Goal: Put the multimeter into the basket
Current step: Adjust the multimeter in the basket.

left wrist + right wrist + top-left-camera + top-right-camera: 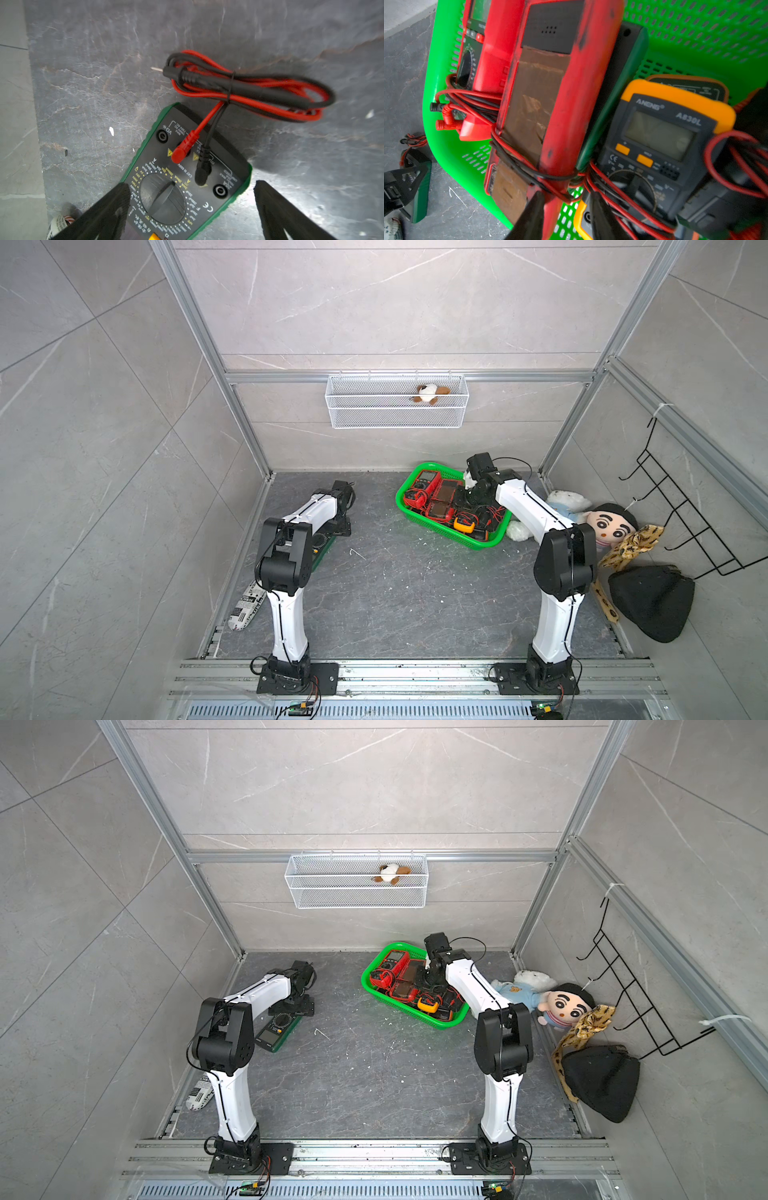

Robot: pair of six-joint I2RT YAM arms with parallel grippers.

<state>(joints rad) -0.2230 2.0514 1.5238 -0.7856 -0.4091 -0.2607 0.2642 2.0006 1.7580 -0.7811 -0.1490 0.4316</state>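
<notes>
Top views: the left fingers (pixel 300 1006) hang low over the desk (pixel 374 1073). The green-cased multimeter (pixel 277 1031) lies flat on the desk directly beneath them, well apart from the basket (pixel 399 1009). The right fingers (pixel 471 499) reach down into the basket; their opening cannot be read here.

Left wrist view: the left fingers stand wide open and grip nothing. The multimeter's dial end lies between them; one finger overlaps the case edge, the other stands clear over bare desk. The bundled test leads (pixel 249 89), plugged into the multimeter, lie beyond the fingertips.

Right wrist view: the right fingers are parted by a narrow gap and clamp nothing. The end of a red-cased meter (pixel 560 93), back up, sits against one finger; basket floor shows beside the other. An orange ANENG meter (pixel 675 124) lies just beyond that finger.
</notes>
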